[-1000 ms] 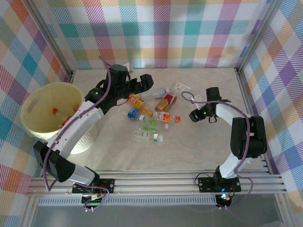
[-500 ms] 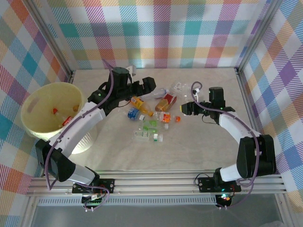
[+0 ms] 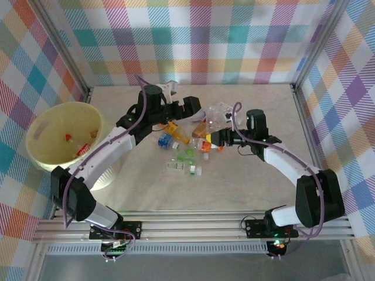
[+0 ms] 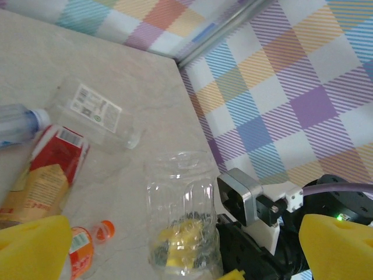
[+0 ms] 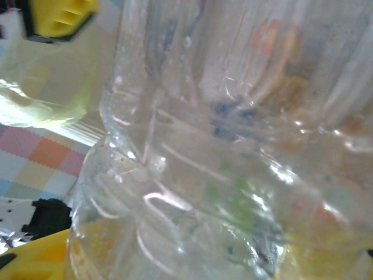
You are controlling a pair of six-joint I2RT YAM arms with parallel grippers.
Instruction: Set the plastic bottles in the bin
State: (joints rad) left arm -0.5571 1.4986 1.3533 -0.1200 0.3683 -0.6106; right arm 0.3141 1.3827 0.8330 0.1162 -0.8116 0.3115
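My right gripper (image 3: 214,138) is shut on a clear plastic bottle (image 4: 182,204), held upright at the right edge of the pile; its yellow pads show through the plastic. That bottle (image 5: 221,116) sits right against the right wrist camera. My left gripper (image 3: 191,108) hangs open over the pile's far side, yellow fingertips (image 4: 35,248) wide apart, with nothing between them. On the table lie an orange-labelled bottle (image 3: 170,126), a red-and-brown one (image 3: 205,124), a blue one (image 3: 165,140), a green one (image 3: 187,154) and a clear one (image 3: 183,168). The bin (image 3: 53,120) stands at the far left.
A flat clear bottle with a white label (image 4: 93,111) lies behind the pile. An orange cap (image 4: 105,230) sits on the orange-labelled bottle. Two small bottles lie inside the bin. Checked walls close in the table at the back and on both sides.
My right gripper has swung left from the table's right side to the edge of the pile. My left gripper has shifted a little right, still open.
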